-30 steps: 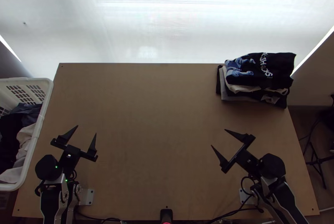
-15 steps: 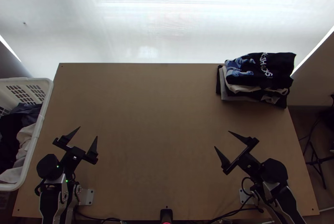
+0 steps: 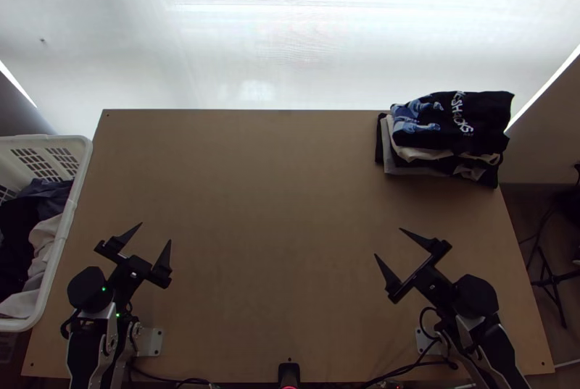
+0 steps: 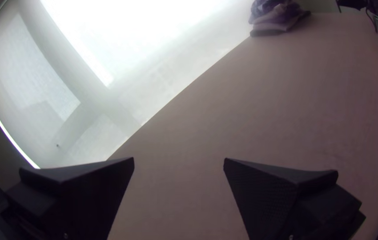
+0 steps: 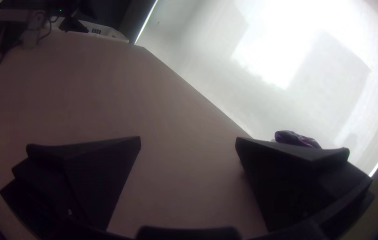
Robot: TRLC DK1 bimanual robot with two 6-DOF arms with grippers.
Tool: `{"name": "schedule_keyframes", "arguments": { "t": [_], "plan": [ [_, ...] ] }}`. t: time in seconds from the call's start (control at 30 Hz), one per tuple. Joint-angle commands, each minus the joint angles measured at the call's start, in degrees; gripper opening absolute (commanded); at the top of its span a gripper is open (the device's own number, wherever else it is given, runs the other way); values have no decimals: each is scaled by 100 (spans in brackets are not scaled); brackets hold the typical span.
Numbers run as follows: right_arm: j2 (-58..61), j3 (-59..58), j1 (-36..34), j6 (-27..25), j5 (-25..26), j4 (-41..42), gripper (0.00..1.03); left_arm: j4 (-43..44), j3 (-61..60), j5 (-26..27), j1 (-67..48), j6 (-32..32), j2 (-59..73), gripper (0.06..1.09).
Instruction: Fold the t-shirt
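Both grippers have eased a little since the earlier frames: in the top view, the left gripper point(image 3: 156, 232) has slid slightly right and down, and the right gripper point(image 3: 388, 242) has gone the same way, toward the lower right. From where I stand, nothing else has budged.

Biggest is the light wooden table point(image 3: 261, 208), taking up the middle and bottom of the top view. Behind it, a bright, pale curtain point(image 3: 290, 41) runs across the top of the frame. At the left edge, just beside the table, sits a white plastic basket point(image 3: 67, 219) with dark and pale cloth point(image 3: 43, 240) bunched inside.

Up in the upper right of the frame, on the table, there's a stack of folded clothes point(image 3: 389, 157), black, white and cream layers. On top lies what looks like a t-shirt point(image 3: 486, 117), black with a blue and white print, folded into a compact bundle; whether it's the t-shirt meant, I can't tell.

The left gripper is at the lower left, its 2 fingers spread wide with only air between them. The right gripper, lower right of centre, has its 2 fingers just as wide apart, also holding nothing. Both are well apart from the stack.

Smallest is a black device point(image 3: 288, 372) at the bottom centre, showing 1 red light.
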Motion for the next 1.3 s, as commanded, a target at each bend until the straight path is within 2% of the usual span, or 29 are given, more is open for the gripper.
{"name": "schedule_keyframes", "arguments": {
  "t": [0.0, 0.07, 0.17, 0.23, 0.33, 0.4, 0.5, 1.27],
  "plan": [
    [-14, 6, 220, 144, -10, -200, 99, 29, -31, -125, -95, 389, -3, 104],
    [-14, -11, 124, 232, -1, -200, 99, 310, -66, -169, -42, 205, -3, 104],
    [-14, -11, -404, 363, 16, -33, 99, 583, -84, -362, 274, -797, -3, 104],
    [-14, -11, -1001, 1321, 78, 187, 99, 908, -75, -529, 573, -2283, -12, 104],
    [3, -11, -1766, 2780, 95, 239, 99, 926, -102, -538, 845, -3566, 49, 104],
    [21, -11, -1933, 3079, 174, 248, 99, 943, -102, -555, 845, -4032, 41, 104],
    [12, -11, -1871, 3079, 201, 248, 99, 934, -102, -793, 793, -4076, 14, 104],
    [12, -11, -1880, 3070, 201, 248, 99, 934, -102, -810, 951, -4067, 14, 104]
  ]
}}
